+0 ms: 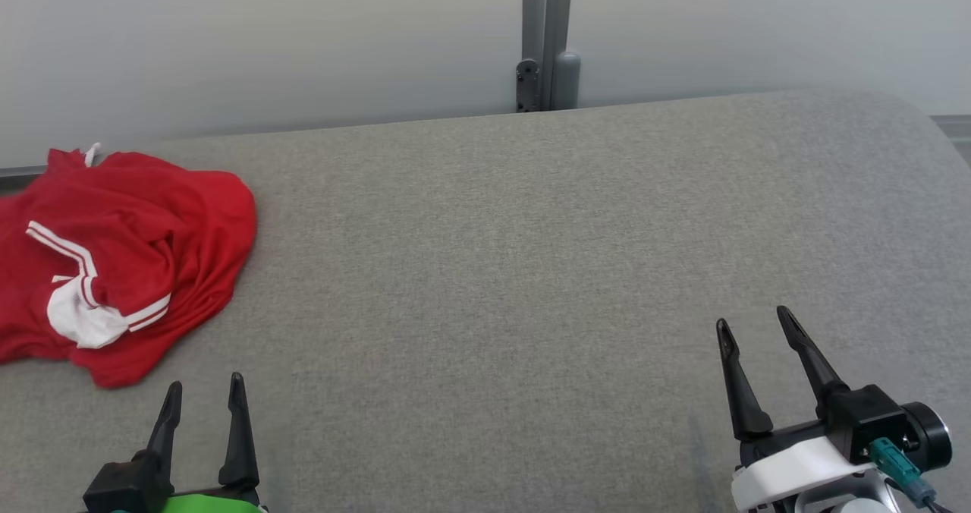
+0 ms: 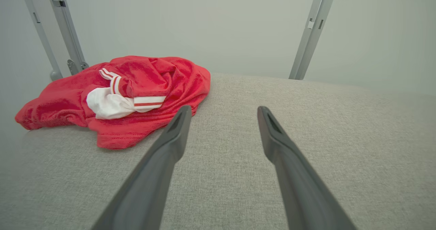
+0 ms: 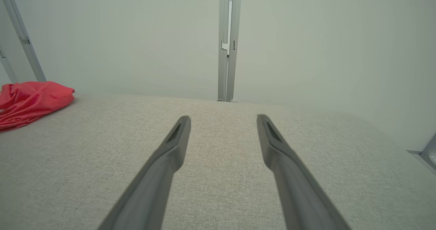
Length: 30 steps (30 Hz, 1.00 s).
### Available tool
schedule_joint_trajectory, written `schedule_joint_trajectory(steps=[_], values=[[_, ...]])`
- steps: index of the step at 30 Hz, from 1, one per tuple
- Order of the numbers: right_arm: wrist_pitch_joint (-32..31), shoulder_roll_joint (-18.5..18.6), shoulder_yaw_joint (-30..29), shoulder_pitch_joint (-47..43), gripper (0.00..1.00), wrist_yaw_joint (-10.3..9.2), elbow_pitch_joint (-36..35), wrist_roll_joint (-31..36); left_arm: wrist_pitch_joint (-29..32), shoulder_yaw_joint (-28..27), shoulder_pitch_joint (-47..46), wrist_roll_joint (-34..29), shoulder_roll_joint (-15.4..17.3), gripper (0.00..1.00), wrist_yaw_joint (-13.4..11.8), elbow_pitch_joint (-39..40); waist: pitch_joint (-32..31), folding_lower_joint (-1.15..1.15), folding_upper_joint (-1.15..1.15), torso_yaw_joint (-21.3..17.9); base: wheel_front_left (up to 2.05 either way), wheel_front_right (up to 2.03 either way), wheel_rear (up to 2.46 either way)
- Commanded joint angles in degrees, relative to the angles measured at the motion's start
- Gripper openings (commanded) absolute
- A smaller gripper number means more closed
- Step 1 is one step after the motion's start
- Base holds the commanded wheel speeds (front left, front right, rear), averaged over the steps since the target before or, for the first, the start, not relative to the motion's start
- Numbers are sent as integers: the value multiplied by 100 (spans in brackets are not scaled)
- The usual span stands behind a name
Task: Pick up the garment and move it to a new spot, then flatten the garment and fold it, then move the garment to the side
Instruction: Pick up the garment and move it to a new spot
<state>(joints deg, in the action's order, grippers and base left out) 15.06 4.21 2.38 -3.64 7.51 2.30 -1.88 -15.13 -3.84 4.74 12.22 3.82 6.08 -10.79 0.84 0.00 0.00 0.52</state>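
The right gripper (image 3: 222,117) has its two long, dark grey, tapered fingers spread well apart with nothing between them, hovering low over a broad pale grey woven fabric surface (image 3: 85,141). At the far left edge of that surface, well away from the fingers, lies a crumpled red cloth garment (image 3: 30,100), partly cut off by the frame. Behind the surface stands a plain pale wall (image 3: 136,36), with an upright grey metal post (image 3: 229,43) at its centre and a slanted grey metal strut (image 3: 22,36) at the upper left.
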Motion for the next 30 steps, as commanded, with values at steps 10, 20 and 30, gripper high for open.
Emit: schedule_joint_trajectory(steps=[10, 20, 30], values=[[18, -13, 218, -75, 100, -4, 75, -16, -3, -72, 72, -111, -74, 100, 100, 58, -138, 0, 0, 1678, 0, 0, 0], [18, 252, 600, 455, 100, -5, 23, 29, -3, 444, -812, -60, -88, 100, 143, -479, 560, 0, 0, 2023, 0, 0, 0], [18, 869, 675, 1337, 100, -5, -160, 140, 676, 930, -3577, 431, 15, 100, 147, -2234, 2350, 0, 0, 1834, 0, 0, 0]])
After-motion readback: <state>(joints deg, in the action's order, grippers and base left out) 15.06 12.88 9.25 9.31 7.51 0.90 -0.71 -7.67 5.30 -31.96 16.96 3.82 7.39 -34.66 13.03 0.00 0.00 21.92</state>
